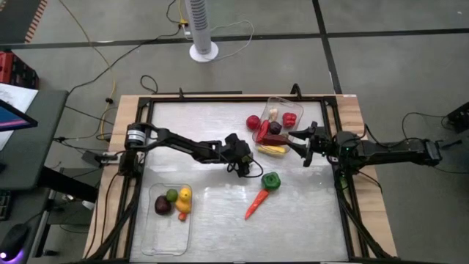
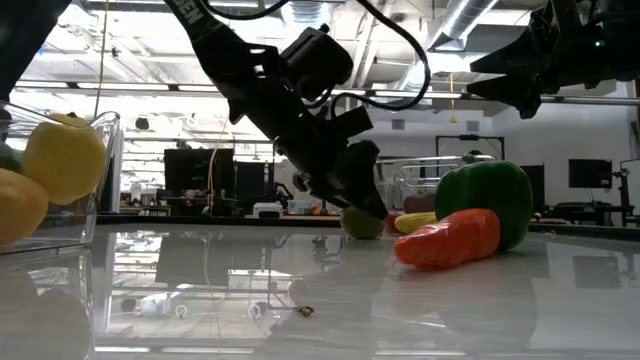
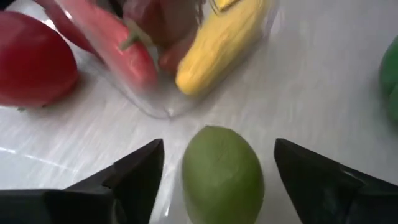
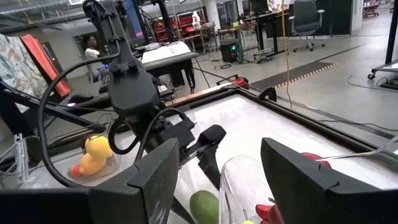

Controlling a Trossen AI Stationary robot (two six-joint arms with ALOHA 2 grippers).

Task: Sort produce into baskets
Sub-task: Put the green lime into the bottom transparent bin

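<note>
The desk [image 1: 220, 125] fills the middle of the high view, a pale sheet inside a dark frame. Two clear baskets sit on it. The upper basket [image 1: 290, 111], right of centre, holds red peppers, a dark purple piece and a yellow corn cob [image 3: 217, 43], with a red tomato [image 1: 253, 122] just outside its left wall. The lower basket [image 1: 167, 233], at lower left, holds a dark reddish piece, a green one, a yellow one and something orange.

Loose produce lies in the middle: a green pepper [image 1: 271, 181] with an orange carrot [image 1: 256, 204] just below and left of it, and a small green lime-like fruit [image 3: 222, 174] near the corner of the upper basket.

The left arm reaches from the left edge to centre frame, and its left pincer [image 3: 217, 180] is down at the desk with its fingers spread on either side of the green fruit, gaps showing on both sides in the left wrist view. So it is released, not yet gripping. The right pincer [image 1: 303, 149] hangs above the desk beside the upper basket, fingers wide apart and empty.

The step in hand looks like the pick-up of the green fruit. The next move calls for clenching squarely on its round sides, since it may roll, then a lift and a carry, probably to the lower basket where the fruit-like pieces lie.
</note>
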